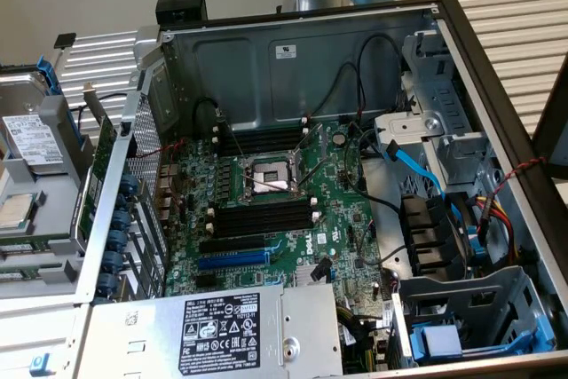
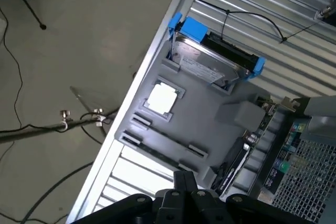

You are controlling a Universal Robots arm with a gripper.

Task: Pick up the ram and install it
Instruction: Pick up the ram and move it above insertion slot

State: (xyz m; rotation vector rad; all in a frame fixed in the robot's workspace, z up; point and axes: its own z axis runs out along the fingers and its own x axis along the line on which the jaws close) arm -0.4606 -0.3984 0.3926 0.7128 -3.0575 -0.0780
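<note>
My end effector [image 2: 185,182], closed and empty, hangs over the grey tray [image 2: 220,114] beside the computer case [image 1: 355,51], where the ram [image 1: 89,188] stands on edge; I judge it light, stiff and fragile, best pinched mid-length across its faces.

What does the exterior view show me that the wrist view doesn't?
Exterior view adds: the motherboard with its black memory slots, a blue expansion slot and the power supply. Wrist view adds: the shut gripper and the floor below. Both share: the grey tray holding a hard drive and a processor chip.
</note>
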